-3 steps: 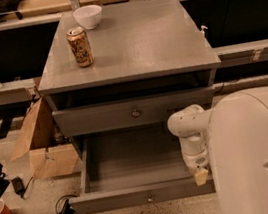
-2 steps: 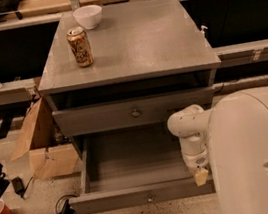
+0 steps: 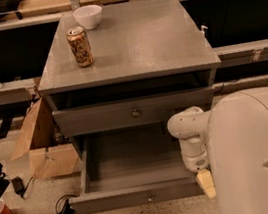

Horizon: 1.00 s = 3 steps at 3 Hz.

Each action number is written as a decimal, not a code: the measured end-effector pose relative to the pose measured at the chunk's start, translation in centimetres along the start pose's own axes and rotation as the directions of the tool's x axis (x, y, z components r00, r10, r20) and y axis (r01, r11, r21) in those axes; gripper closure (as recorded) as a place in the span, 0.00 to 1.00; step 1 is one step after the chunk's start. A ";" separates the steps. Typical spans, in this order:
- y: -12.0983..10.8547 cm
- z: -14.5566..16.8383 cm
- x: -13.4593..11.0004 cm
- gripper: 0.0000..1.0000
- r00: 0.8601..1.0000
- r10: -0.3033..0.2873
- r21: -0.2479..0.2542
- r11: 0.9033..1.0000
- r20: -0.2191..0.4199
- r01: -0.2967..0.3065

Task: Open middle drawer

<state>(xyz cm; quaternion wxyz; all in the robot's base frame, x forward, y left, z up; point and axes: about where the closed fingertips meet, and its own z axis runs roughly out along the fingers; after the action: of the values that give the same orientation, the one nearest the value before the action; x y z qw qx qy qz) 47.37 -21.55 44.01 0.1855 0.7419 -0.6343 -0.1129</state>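
The middle drawer (image 3: 138, 195) stood pulled out, job seemingly done; the gripper (image 3: 205, 184) sat at its front-right corner, grip impossible to tell.

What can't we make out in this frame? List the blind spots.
- Gripper: camera view, at the right front corner of the pulled-out middle drawer. It is partly hidden by the robot's white body.
- Anything below the middle drawer: hidden by its pulled-out box.
- Can label: too blurred to read.
- Robot's body: cut off by the right and bottom edges.
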 end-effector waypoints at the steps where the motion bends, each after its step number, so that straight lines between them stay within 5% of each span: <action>1: 0.1 -2.9 1.3 0.18 0.997 0.046 0.041 0.998 -0.060 -0.044; 2: 0.7 -7.2 3.1 0.43 0.987 0.111 0.128 0.987 -0.120 -0.095; 3: 0.9 -9.6 4.4 0.64 0.984 0.132 0.221 0.970 -0.116 -0.104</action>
<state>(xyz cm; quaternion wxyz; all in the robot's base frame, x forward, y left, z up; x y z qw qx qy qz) 51.16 -24.71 53.35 0.1519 0.7244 -0.6723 0.0158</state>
